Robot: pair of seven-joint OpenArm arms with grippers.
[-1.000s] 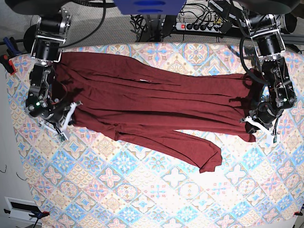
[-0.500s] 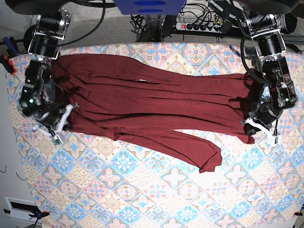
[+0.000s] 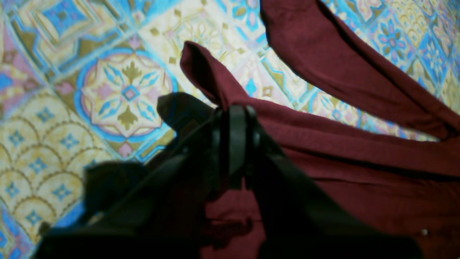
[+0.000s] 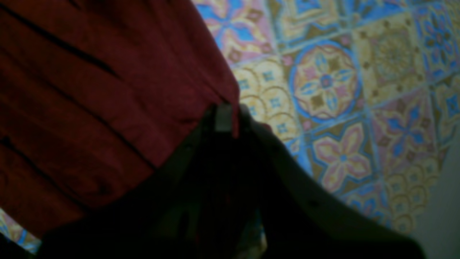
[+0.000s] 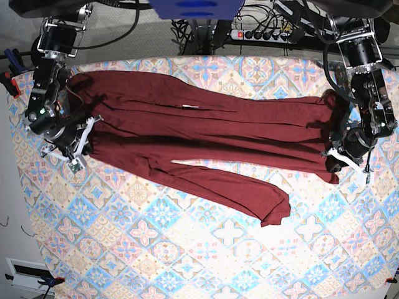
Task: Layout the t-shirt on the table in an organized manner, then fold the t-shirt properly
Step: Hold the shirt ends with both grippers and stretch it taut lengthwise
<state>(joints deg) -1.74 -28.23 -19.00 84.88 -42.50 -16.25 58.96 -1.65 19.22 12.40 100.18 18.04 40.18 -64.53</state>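
A maroon t-shirt (image 5: 206,134) lies stretched across the patterned table (image 5: 187,249). The left gripper (image 3: 233,115) pinches a fabric fold. The right gripper (image 4: 224,115), blurred and shadowed, seems clamped on the hem.

Likely robotics lab: power strip (image 5: 265,33), tangled cables (image 5: 187,28) behind patterned table (image 5: 187,249), two mounted arms.
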